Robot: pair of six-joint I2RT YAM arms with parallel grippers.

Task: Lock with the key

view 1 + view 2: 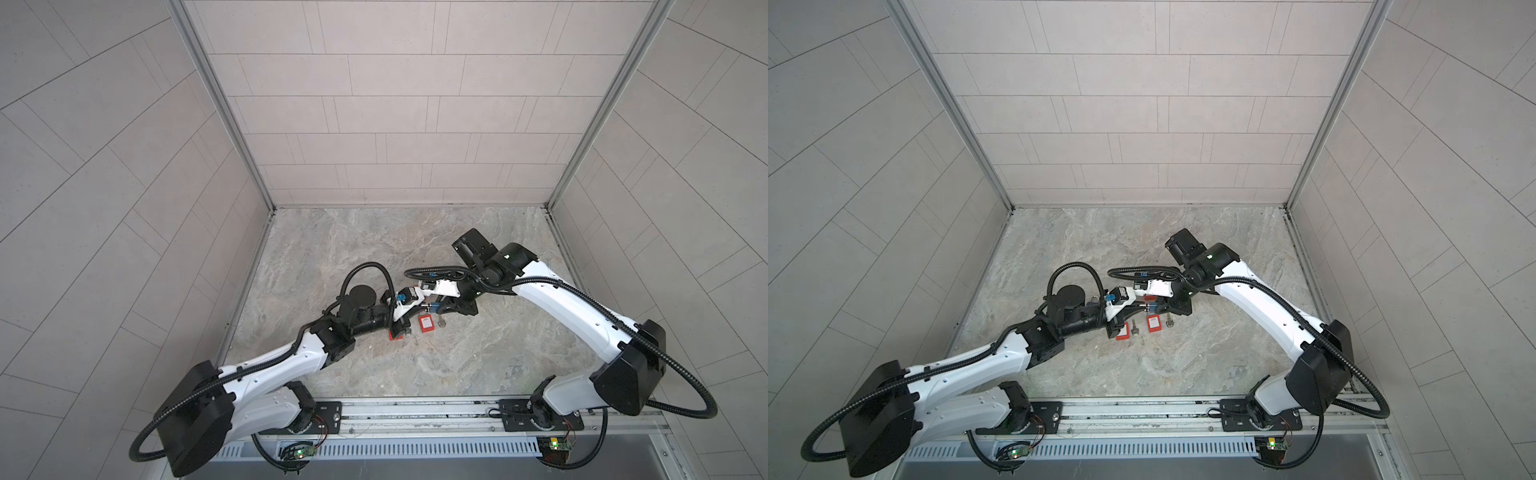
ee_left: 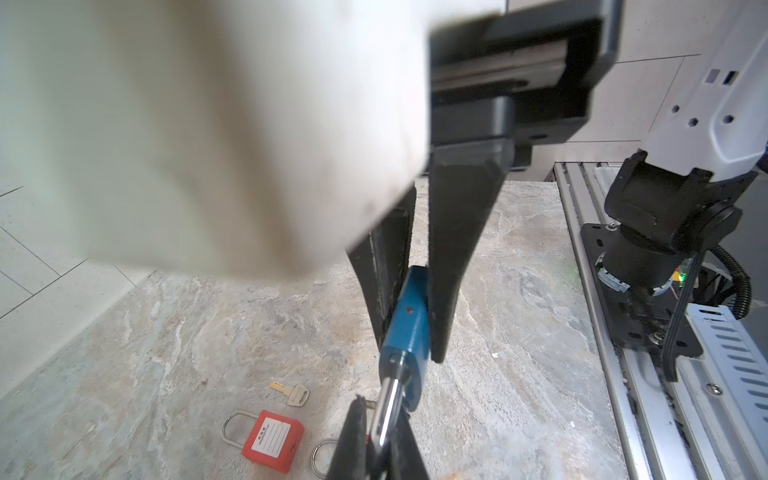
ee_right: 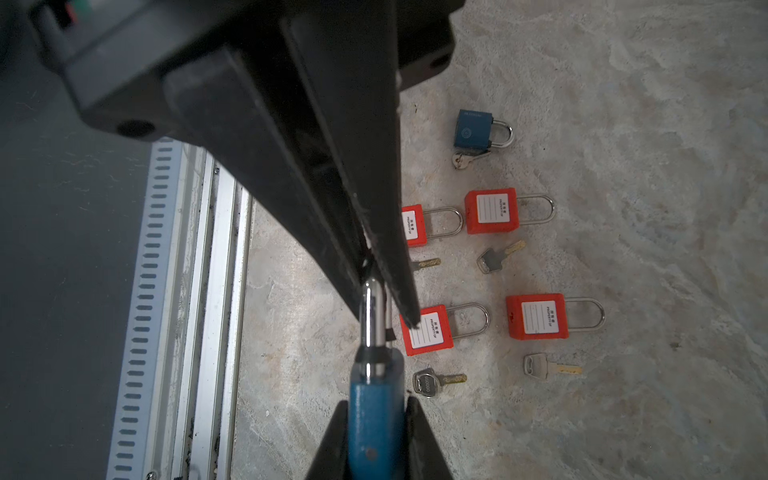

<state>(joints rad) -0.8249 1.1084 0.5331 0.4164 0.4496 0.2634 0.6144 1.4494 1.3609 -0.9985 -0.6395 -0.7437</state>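
Note:
A blue padlock point(image 3: 374, 428) with a steel shackle point(image 3: 371, 316) hangs above the table between both grippers. My right gripper point(image 3: 376, 405) is shut on the blue body. My left gripper point(image 2: 380, 415) is shut on the shackle point(image 2: 388, 399). In both top views the padlock point(image 1: 433, 308) point(image 1: 1153, 308) sits mid-table where the two arms meet. Several keys lie loose on the stone tabletop, one silver key point(image 3: 438, 380) close beside the held lock. Neither gripper holds a key. The padlock's keyhole end is hidden.
Several red padlocks point(image 3: 538, 318) point(image 3: 492, 212) lie on the table, each with a key nearby. A second blue padlock point(image 3: 476, 129) lies farther off with a key point(image 3: 467, 158) by it. The aluminium rail point(image 3: 208, 291) runs along the table's front edge.

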